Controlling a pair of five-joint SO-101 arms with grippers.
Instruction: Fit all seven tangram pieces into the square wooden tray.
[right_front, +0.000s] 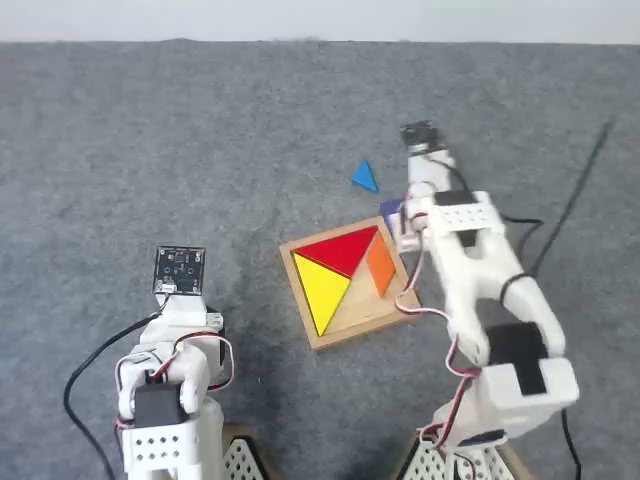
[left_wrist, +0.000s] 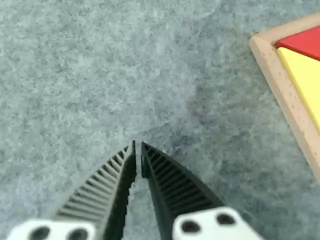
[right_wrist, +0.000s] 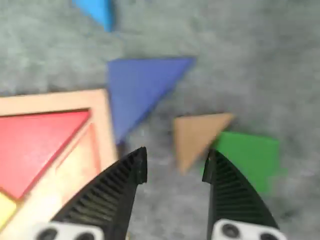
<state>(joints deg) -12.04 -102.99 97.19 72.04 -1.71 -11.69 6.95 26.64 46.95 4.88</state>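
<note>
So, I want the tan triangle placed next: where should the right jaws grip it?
Probably from above, since the tan triangle lies flat on the mat: close the jaws across its edges at the end clear of the green square, which crowds one side.

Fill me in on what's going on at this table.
Two robot arms are working a tangram puzzle. The wooden tray holds three pieces: a red triangle, a yellow triangle and an orange piece. The right gripper is open, just off the tray's corner above loose pieces: a dark blue triangle, a tan triangle and a green square. A light blue triangle lies farther out. The left gripper is shut over bare grey mat, holding nothing.
</note>
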